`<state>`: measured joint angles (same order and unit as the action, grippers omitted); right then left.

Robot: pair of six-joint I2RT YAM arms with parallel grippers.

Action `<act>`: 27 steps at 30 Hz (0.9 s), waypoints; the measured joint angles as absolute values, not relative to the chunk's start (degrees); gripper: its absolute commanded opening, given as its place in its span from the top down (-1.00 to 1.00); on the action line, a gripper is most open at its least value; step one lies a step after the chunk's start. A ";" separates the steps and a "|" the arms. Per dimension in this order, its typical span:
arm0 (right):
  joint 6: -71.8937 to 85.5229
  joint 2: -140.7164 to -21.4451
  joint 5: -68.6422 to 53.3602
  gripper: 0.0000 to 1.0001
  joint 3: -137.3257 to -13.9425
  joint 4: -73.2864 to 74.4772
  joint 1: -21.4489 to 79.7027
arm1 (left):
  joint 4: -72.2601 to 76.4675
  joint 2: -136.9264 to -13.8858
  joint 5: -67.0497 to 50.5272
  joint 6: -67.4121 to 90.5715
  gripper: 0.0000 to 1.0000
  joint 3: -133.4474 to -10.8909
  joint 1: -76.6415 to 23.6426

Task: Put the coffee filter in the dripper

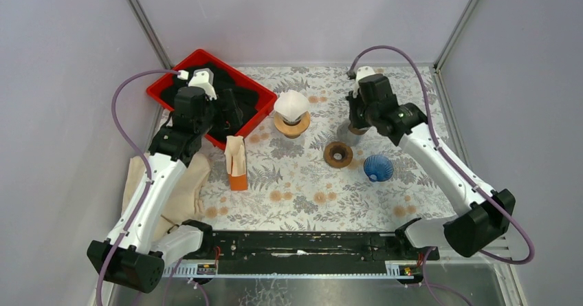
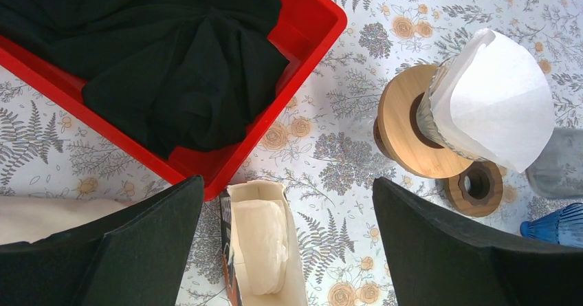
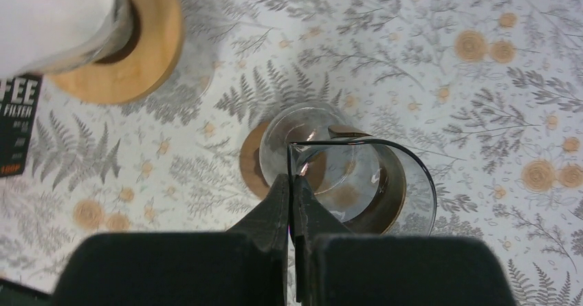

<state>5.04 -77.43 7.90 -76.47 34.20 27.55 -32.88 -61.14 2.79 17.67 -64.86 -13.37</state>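
While the left gripper hangs with fingers spread wide over the near corner of the red tray and its black cloth, the white coffee filter sits opened inside the dripper, on the table near the tray. The right gripper, fingers pressed together, meets the rim of a glass vessel; whether it nips the glass cannot be told. An open filter box stands just beside the tray.

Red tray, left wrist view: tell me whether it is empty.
No, a black cloth lies bunched inside the red tray.
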 measured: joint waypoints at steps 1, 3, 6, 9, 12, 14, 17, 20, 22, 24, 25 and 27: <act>5.04 -76.88 8.10 1.00 -75.96 34.39 28.73 | -32.86 -61.17 2.74 17.67 -1.00 -64.84 -13.34; 5.08 -75.70 8.82 1.00 -74.61 34.74 31.57 | -32.73 -61.17 2.74 17.69 -1.00 -64.73 -13.34; 5.23 -74.22 10.13 1.00 -72.44 34.98 35.27 | -32.53 -61.17 2.76 17.74 -1.00 -64.45 -13.26; 5.45 -73.45 11.18 1.00 -71.11 35.22 38.81 | -32.42 -61.14 2.79 17.85 -1.00 -64.25 -13.02; 5.80 -73.21 12.49 1.00 -70.26 35.27 44.03 | -32.29 -61.17 2.83 17.91 -1.00 -64.14 -12.93; 5.93 -73.23 13.19 1.00 -69.84 35.27 47.24 | -32.12 -61.17 2.83 18.04 -1.00 -64.14 -12.73; 6.22 -73.80 15.20 1.00 -69.73 35.18 52.16 | -32.08 -61.17 3.01 18.11 -1.00 -64.12 -12.36; 6.48 -75.31 16.99 1.00 -69.76 34.57 56.27 | -32.08 -61.17 3.31 18.13 -1.00 -64.10 -12.21; 6.48 -76.84 17.93 1.00 -69.76 33.80 58.54 | -32.05 -61.17 3.46 18.15 -1.00 -64.01 -12.19; 6.48 -78.52 18.65 1.00 -69.78 33.10 60.05 | -32.08 -61.17 3.51 18.17 -1.00 -63.90 -12.10; 6.48 -79.46 19.00 1.00 -69.80 32.77 60.53 | -32.05 -61.17 3.51 18.20 -1.00 -63.88 -12.05; 6.46 -81.60 19.73 1.00 -69.80 32.21 61.28 | -32.05 -61.17 3.55 18.26 -1.00 -63.88 -11.97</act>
<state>6.46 -81.60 19.73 -69.80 32.21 61.28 -32.05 -61.17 3.55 18.26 -63.88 -11.97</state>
